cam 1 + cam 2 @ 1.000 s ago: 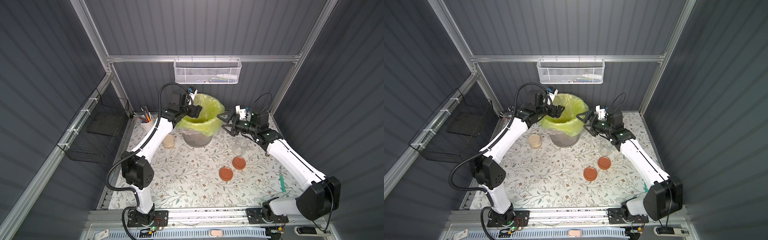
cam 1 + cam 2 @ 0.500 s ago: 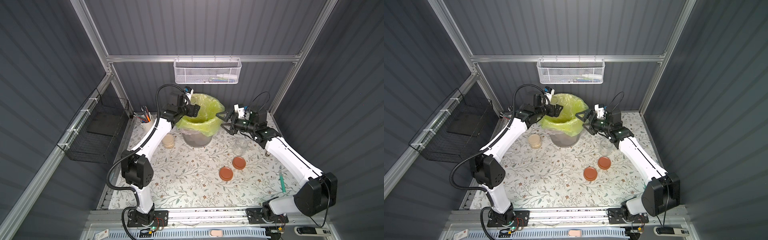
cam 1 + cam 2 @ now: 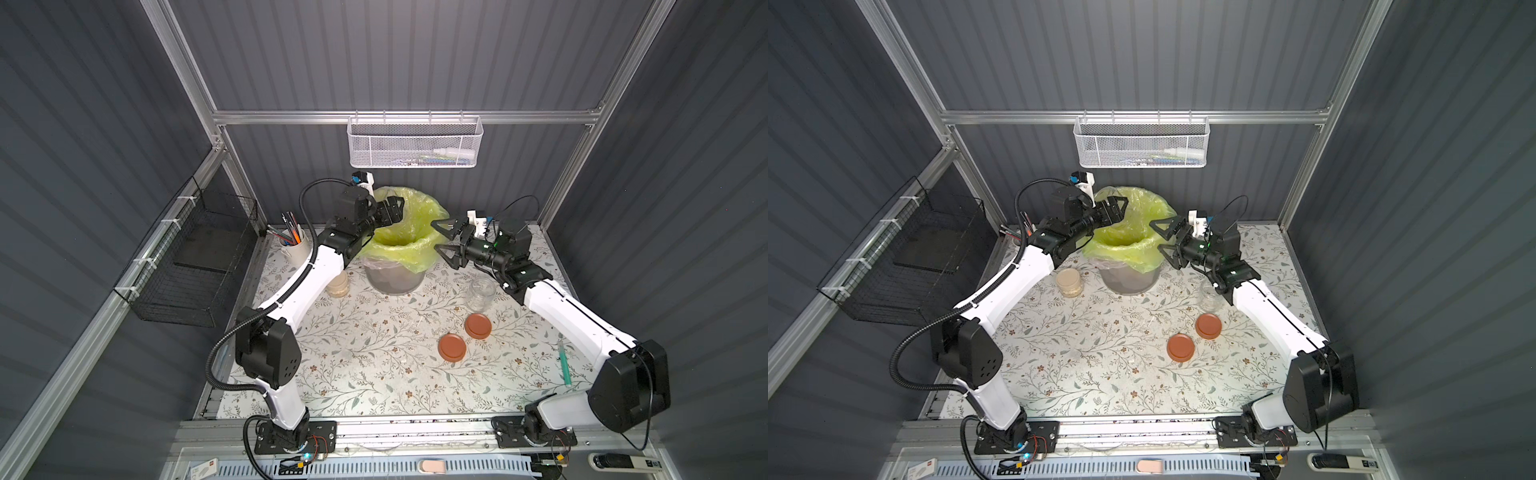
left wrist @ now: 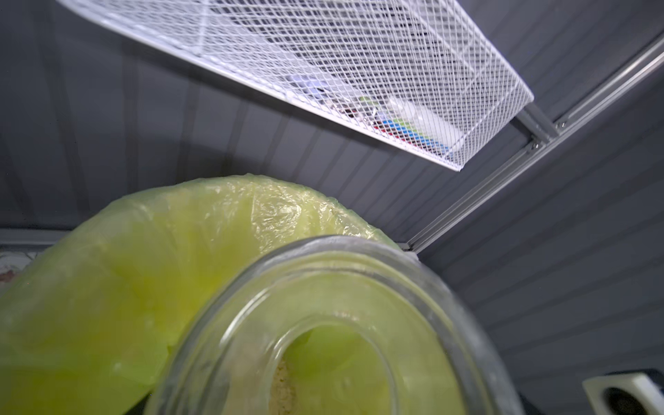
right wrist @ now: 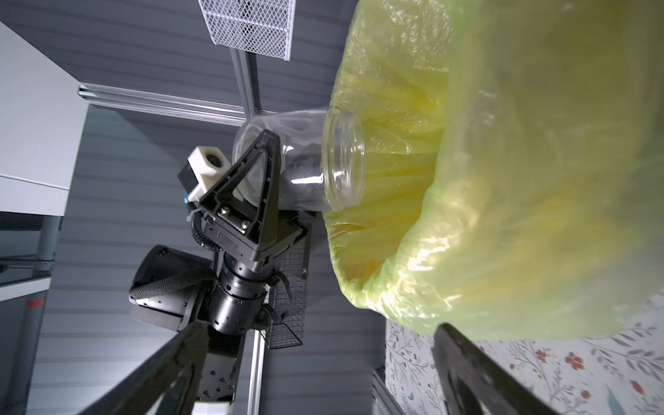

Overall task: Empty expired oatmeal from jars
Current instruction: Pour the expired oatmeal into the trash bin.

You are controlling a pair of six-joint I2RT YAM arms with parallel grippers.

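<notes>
light: bright on tabletop (image 3: 374,340) | surroundings dim | wrist close-ups blurred

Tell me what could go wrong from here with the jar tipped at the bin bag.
The jar in the left gripper lies with its mouth right at the rim of the bag, so any last crumbs might spill outside. The open right gripper sits close to the loose bag and could snag it. The left arm passes above the full jar; lowering may knock it.

Your left wrist view cuts the held jar (image 4: 323,323) off at the edge and blurs its glass (image 4: 284,388). In a top view the left arm (image 3: 307,286) half hides the lidded jar (image 3: 338,287).
</notes>
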